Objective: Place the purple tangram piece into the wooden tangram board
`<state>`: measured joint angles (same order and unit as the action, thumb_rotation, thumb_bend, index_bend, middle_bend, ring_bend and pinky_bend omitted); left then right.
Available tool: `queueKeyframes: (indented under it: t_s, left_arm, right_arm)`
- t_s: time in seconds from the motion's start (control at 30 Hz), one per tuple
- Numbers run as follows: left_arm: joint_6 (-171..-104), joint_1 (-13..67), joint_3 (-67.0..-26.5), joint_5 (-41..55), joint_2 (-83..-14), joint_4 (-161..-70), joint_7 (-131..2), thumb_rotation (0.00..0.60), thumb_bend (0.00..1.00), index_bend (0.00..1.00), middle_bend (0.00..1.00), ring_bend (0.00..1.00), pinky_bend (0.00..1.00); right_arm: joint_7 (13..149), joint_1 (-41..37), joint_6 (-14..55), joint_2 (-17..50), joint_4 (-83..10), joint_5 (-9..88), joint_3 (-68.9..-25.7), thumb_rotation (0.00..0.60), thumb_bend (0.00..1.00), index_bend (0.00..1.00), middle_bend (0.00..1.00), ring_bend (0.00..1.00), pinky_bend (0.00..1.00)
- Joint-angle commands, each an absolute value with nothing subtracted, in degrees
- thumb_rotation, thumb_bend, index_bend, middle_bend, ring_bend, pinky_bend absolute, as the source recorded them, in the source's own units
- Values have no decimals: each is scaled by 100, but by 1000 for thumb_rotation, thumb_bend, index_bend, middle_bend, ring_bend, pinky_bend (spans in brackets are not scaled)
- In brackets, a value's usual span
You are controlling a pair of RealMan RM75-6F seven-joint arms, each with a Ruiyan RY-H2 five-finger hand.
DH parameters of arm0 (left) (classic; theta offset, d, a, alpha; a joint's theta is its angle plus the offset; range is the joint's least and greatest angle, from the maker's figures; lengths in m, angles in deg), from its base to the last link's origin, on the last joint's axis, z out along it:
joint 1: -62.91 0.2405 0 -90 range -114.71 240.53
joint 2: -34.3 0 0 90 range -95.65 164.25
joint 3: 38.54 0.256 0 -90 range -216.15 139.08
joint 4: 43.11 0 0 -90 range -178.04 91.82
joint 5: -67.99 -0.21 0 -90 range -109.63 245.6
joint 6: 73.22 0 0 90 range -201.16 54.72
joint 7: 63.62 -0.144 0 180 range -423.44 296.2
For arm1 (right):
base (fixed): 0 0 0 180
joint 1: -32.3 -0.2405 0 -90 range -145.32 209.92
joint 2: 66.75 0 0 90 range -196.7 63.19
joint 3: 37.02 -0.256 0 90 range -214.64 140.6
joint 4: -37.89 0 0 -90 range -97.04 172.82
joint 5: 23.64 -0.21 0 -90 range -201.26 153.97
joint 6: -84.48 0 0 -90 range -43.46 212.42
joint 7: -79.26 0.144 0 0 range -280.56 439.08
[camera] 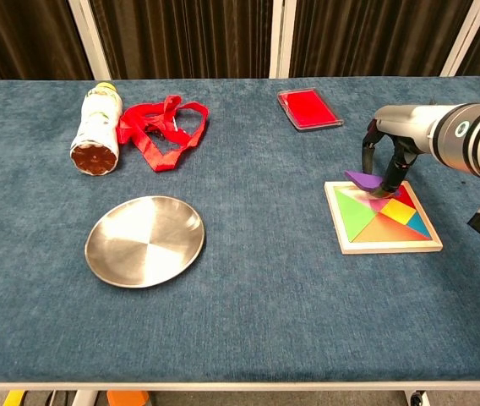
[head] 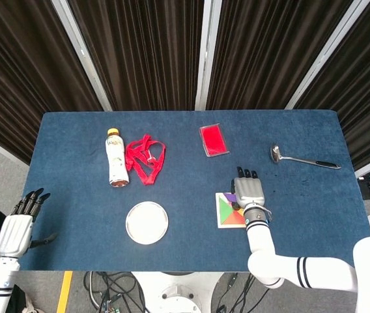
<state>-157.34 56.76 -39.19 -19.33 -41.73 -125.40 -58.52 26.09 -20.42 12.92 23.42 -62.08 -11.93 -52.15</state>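
The wooden tangram board (camera: 349, 242) lies right of centre on the blue table, filled with coloured pieces; in the head view the board (head: 223, 215) is partly covered by my right hand (head: 249, 193). My right hand (camera: 392, 144) pinches the purple tangram piece (camera: 362, 179) between thumb and a finger, just above the board's far left corner. Whether the piece touches the board I cannot tell. My left hand (head: 17, 228) hangs off the table's left front corner, fingers apart and holding nothing.
A steel plate (camera: 144, 240) sits front left. A bottle (camera: 95, 127) lies on its side next to a red strap (camera: 162, 128). A red flat case (camera: 309, 108) is behind the board. A spoon (head: 302, 159) lies at the far right.
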Motion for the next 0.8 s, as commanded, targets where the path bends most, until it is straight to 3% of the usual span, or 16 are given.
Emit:
queueKeyframes:
  t_s: [0.03, 0.8]
  left_arm:
    - [-15735, 5679, -3920, -1929, -4174, -12535, -5847, 600, 100, 123, 35, 0, 150]
    - [-15691, 5674, -3931, -1900, -4202, -12487, -5837, 600, 99, 123, 35, 0, 152]
  right_arm:
    - [2594, -2062, 1308, 2363, -6164, -1214, -5198, 600, 215, 572, 0, 0, 0]
    - [2797, -2150, 1726, 2507, -5778, -1133, -5118, 600, 216, 542, 0, 0, 0]
